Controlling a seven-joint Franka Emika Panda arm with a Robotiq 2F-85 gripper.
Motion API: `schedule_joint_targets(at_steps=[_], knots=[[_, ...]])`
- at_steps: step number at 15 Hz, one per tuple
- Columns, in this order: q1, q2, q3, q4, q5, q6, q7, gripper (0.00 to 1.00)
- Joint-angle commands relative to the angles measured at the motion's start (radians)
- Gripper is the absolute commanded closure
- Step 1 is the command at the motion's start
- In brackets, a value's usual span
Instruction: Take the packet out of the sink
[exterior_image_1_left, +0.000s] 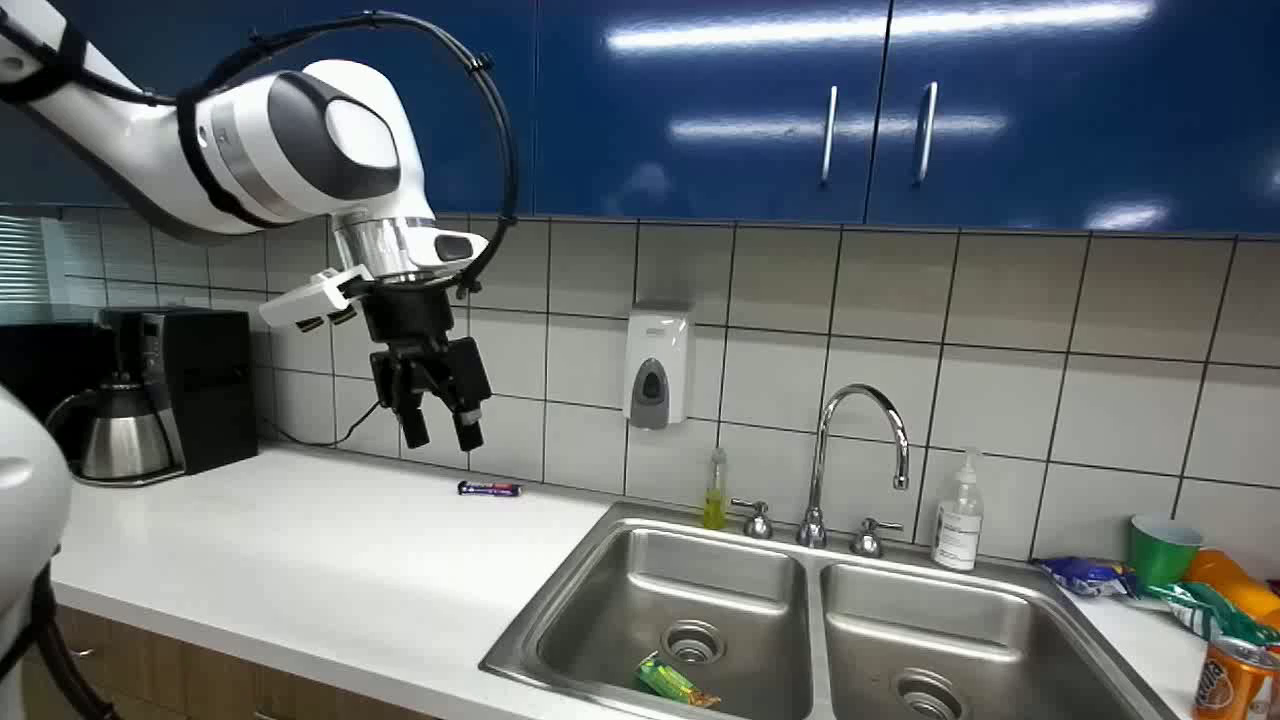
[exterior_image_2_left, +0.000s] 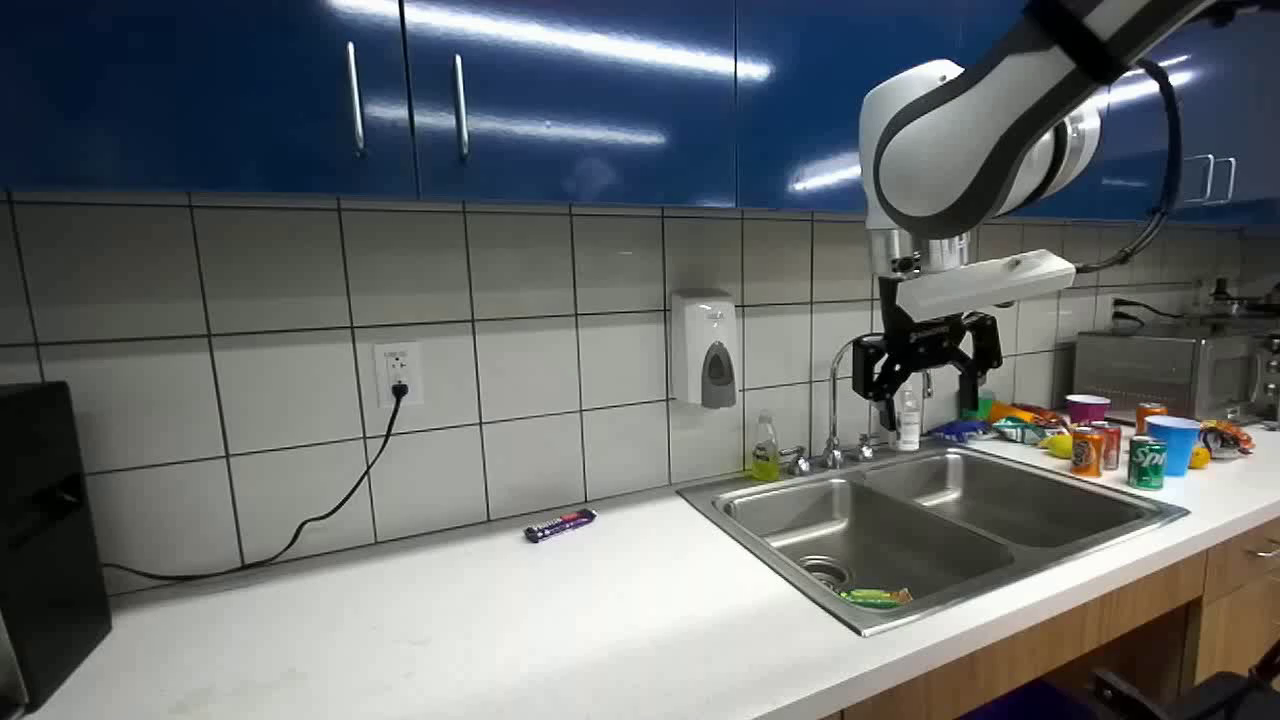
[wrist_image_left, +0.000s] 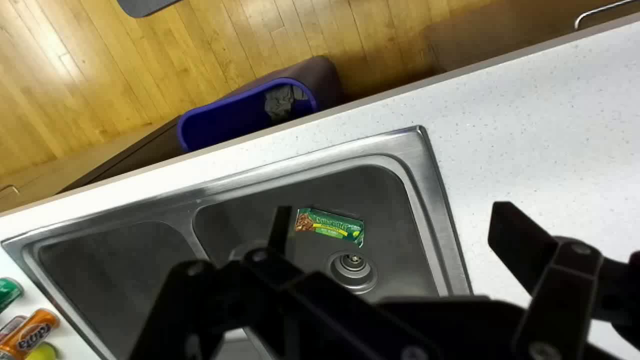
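Observation:
A green packet with a yellow stripe lies flat on the floor of a basin of the steel double sink, near the drain. The packet also shows in an exterior view, partly behind the front rim of the sink. In the wrist view the packet lies close beside the left finger's tip in the picture, far below it. My gripper is wide open with nothing between its fingers. In both exterior views the gripper hangs high above the counter and sink, pointing down.
A tall faucet and a pump bottle stand behind the sink. A purple bar lies on the counter. Cans and cups stand beyond the sink. A bin stands below the counter edge.

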Motion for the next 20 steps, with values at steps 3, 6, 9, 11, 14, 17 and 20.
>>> schedule_joint_targets(at_steps=[3, 6, 9, 11, 14, 17, 20], knots=[[0.008, 0.002, -0.009, 0.002, -0.006, -0.004, 0.004, 0.0], [0.008, 0.002, -0.009, 0.002, -0.006, -0.004, 0.004, 0.0], [0.008, 0.002, -0.009, 0.002, -0.006, -0.004, 0.004, 0.0], [0.008, 0.002, -0.009, 0.002, -0.006, -0.004, 0.004, 0.0], [0.013, 0.034, -0.026, 0.006, 0.002, 0.008, -0.022, 0.0], [0.003, 0.107, -0.055, 0.013, -0.005, 0.054, -0.044, 0.0], [-0.008, 0.185, -0.081, 0.018, -0.011, 0.132, -0.05, 0.0]])
